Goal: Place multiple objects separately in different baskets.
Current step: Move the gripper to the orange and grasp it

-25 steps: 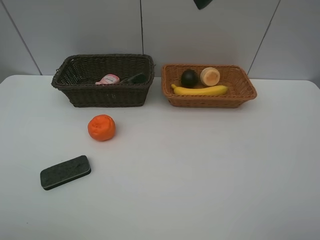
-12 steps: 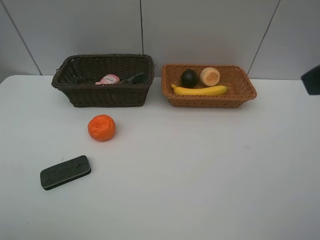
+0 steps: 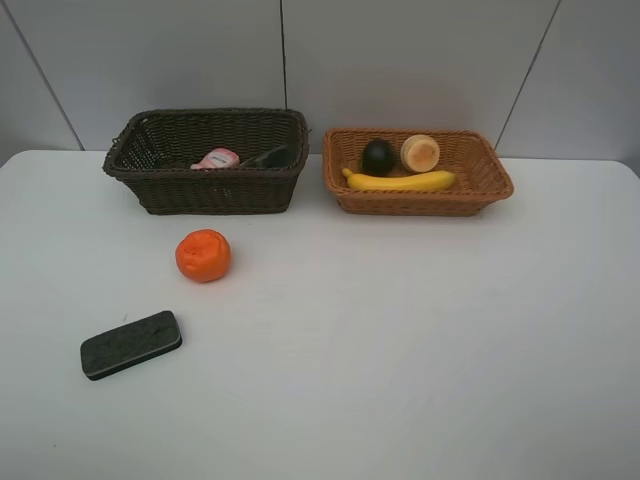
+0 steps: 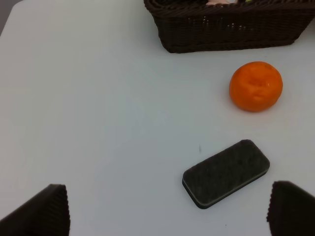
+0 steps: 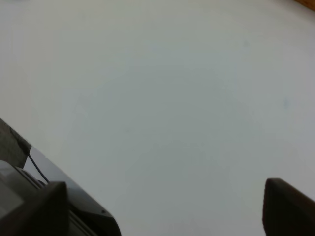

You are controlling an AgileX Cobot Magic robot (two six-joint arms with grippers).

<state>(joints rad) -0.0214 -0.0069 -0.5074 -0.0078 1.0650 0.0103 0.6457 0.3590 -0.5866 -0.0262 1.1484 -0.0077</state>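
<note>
The wrinkled orange (image 3: 203,255) and the dark eraser (image 3: 131,344) lie on the white table (image 3: 400,330), front left. The dark brown basket (image 3: 150,190) holds the pink bottle (image 3: 217,158) and the dark green bottle (image 3: 268,157). The tan basket (image 3: 495,185) holds the banana (image 3: 399,181), the mangosteen (image 3: 377,156) and a round pale-orange fruit (image 3: 420,152). The marker is hidden. Neither gripper shows in the exterior view. My left gripper (image 4: 170,214) is open and empty above the table, near the eraser (image 4: 226,173) and orange (image 4: 256,86). My right gripper (image 5: 162,211) is open and empty over bare table.
The left wrist view shows the dark basket's wall (image 4: 231,27) beyond the orange. The right wrist view shows the table's edge and part of the robot base (image 5: 54,206). A grey panelled wall (image 3: 400,60) stands behind the baskets.
A dark part of the right arm, seen at the top and then the right edge of the exterior view, has left that view. The objects have not moved.
</note>
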